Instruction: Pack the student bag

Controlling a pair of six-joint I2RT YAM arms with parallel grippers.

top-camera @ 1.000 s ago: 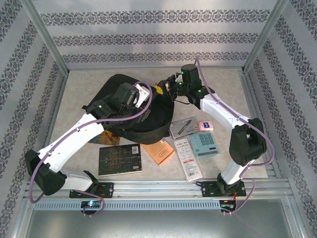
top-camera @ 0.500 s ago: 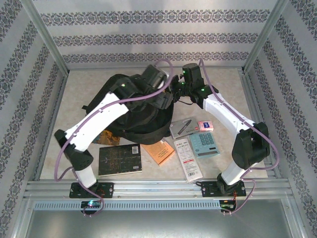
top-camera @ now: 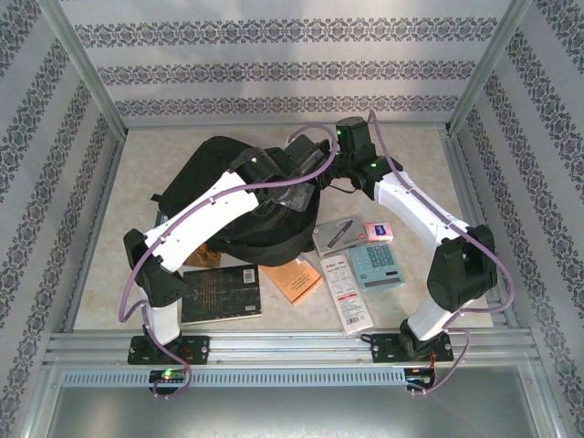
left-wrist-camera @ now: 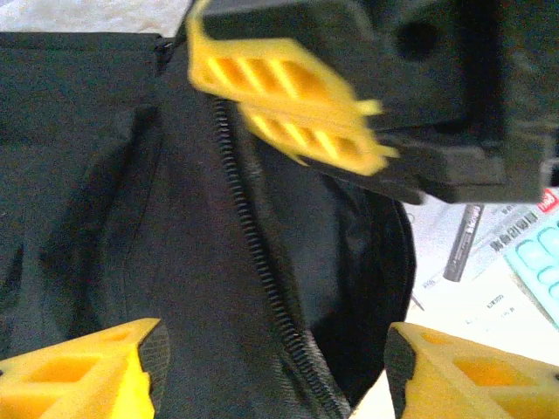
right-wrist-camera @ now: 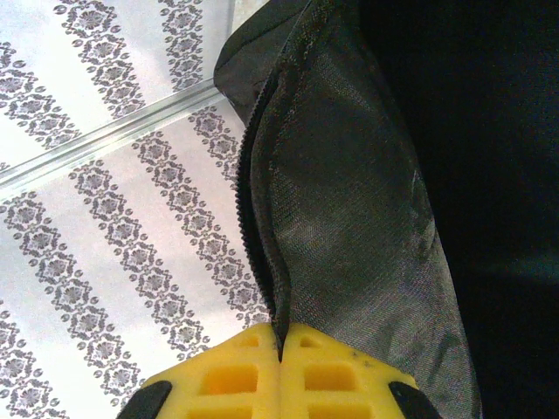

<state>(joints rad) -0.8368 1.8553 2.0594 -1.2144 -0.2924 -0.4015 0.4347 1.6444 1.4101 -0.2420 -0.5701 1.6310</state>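
1. Right gripper (right-wrist-camera: 281,336): the fingers are pressed together, pinching the zip edge of the backpack (right-wrist-camera: 349,192). Mesh-lined black fabric rises from the fingertips, with the patterned wall (right-wrist-camera: 105,218) behind it.
2. Left gripper (left-wrist-camera: 272,336): the fingers are spread wide with nothing gripped between them. It hovers over the backpack's open mouth, and a line of zip teeth runs beneath the gap.
3. Seen from the left wrist, the right gripper's closed fingers (left-wrist-camera: 288,113) sit just ahead of the left gripper. They are close to it but not touching.
4. Backpack: black and soft, it lies directly beneath both grippers on the pale table (top-camera: 137,155). One side of its opening is lifted by the right gripper.
5. Right of the left gripper and below the right one, beside the backpack:
   - a grey pen pack (top-camera: 338,234)
   - a pink eraser (top-camera: 377,230) just beyond the pen pack
   - a teal calculator (top-camera: 378,265)
   - a long white packet (top-camera: 345,292)
6. Back from both grippers, toward the arm bases:
   - an orange booklet (top-camera: 292,278) just beside the backpack's near edge
   - a black book (top-camera: 221,294) lying flat, left of the booklet
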